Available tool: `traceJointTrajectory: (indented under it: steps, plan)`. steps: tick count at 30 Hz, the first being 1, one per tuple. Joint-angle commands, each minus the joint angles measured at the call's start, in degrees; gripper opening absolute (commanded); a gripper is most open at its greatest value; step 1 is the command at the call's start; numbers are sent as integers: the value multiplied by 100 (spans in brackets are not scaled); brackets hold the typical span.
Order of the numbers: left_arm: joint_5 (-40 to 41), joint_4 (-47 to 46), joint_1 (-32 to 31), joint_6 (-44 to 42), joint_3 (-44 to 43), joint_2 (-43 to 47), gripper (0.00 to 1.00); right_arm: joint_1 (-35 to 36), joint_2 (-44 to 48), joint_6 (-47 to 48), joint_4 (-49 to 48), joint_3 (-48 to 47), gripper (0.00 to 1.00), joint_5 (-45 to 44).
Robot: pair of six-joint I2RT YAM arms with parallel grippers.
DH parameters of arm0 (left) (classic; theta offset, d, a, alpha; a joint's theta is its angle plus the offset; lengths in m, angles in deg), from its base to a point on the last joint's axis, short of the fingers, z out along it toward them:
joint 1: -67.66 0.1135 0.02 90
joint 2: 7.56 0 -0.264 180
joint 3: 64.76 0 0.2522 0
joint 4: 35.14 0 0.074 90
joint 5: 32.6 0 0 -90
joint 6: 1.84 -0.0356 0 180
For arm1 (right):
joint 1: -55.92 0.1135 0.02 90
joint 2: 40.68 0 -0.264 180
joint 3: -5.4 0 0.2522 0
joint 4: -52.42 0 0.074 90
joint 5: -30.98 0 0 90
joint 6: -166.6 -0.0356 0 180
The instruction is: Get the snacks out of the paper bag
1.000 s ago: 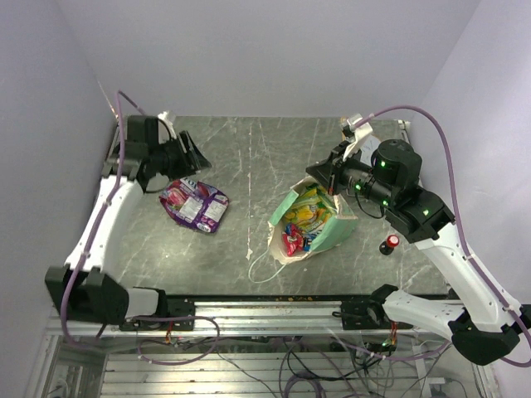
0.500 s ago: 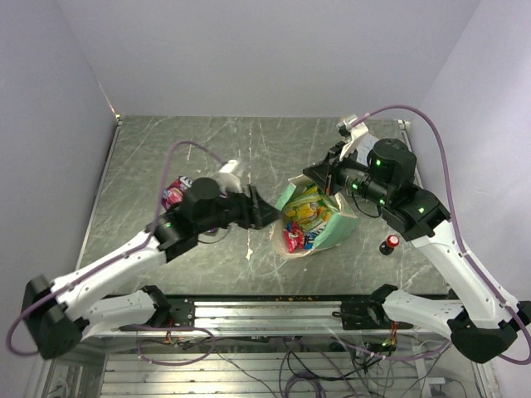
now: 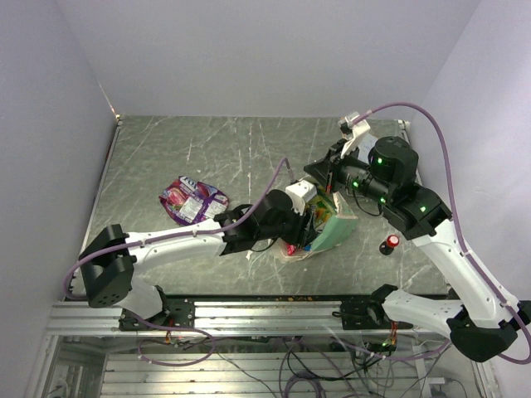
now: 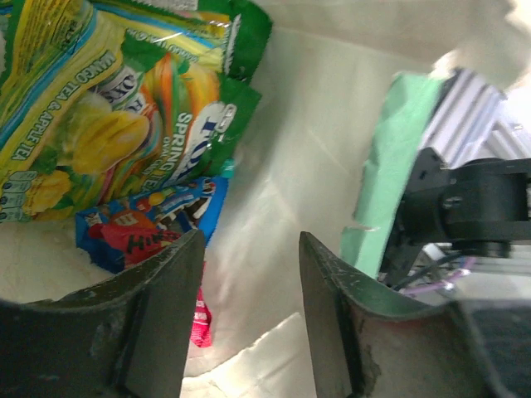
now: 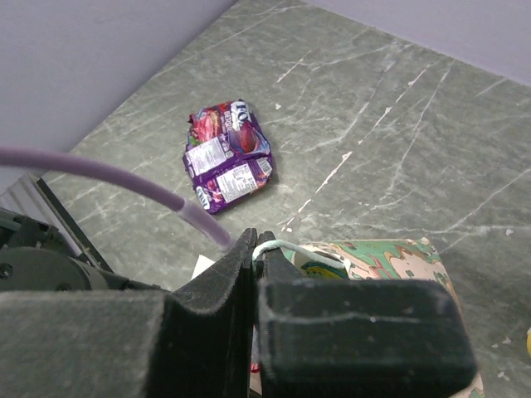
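The paper bag point(image 3: 338, 233) lies on its side, mint-green outside, cream inside point(image 4: 307, 157). My left gripper point(image 3: 304, 221) is inside its mouth, open point(image 4: 249, 286), nothing between the fingers. Just ahead lie snacks: a green-yellow packet point(image 4: 108, 108), a blue-red one point(image 4: 141, 224) and a red one point(image 4: 200, 320) by the left finger point(image 4: 158, 315). My right gripper point(image 3: 326, 180) is shut point(image 5: 258, 249) on the bag's string handle point(image 5: 290, 246), holding the mouth up. One purple snack packet lies on the table, left of the bag.
A small red-capped dark bottle point(image 3: 389, 243) stands on the table right of the bag, beside my right arm. My left arm stretches across the table's front from the left. Purple walls close in the marbled grey table point(image 3: 241, 149) on three sides.
My left arm has swung from the far left, past the purple packet, to the bag, and its gripper now sits in the bag's mouth. The right gripper has kept its hold on the handle.
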Motion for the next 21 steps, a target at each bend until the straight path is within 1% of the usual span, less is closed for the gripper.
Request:
traceJointTrajectory:
  steps: [1,6,8,9,10,12,17,21]
  plan:
    - [619,-19,-225,-390,-100,-134,62,29,103,-22,-225,-81,0,-44]
    - [776,260,-292,-606,-131,-263,69,36,17,59,-191,-194,0,-127]
    - [765,384,-292,-694,-154,-304,88,32,-1,51,-204,-201,0,-124]
    - [758,476,-295,-718,-174,-332,93,35,-8,49,-217,-189,0,-104]
    - [792,572,-293,-711,-166,-345,95,26,-12,31,-217,-172,0,-88]
    - [853,697,-292,-659,-66,-273,96,33,-16,20,-225,-143,0,-57]
    - [994,631,-301,-522,328,55,96,29,-34,14,-239,-120,0,-31]
    - [1166,855,-301,-625,217,-160,96,32,-79,64,-264,-183,0,-68]
